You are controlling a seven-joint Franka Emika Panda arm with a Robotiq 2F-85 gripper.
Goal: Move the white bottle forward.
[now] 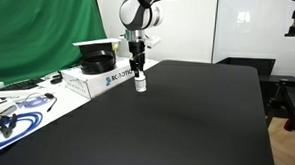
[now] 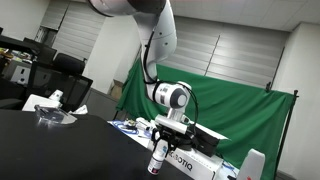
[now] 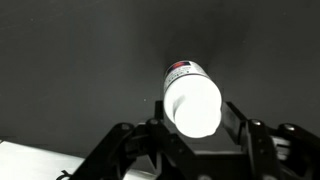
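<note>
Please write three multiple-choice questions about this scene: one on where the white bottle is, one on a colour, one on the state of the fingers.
1. Where is the white bottle? A on a shelf; B between the fingers; C on the floor.
2. What colour is the curtain? A green; B red; C blue.
3. The fingers are: A spread wide, holding nothing; B out of sight; C closing on the bottle.
Answers: 1 B, the wrist view shows it between them; 2 A, seen in both exterior views; 3 C, they do not yet press its sides.
</note>
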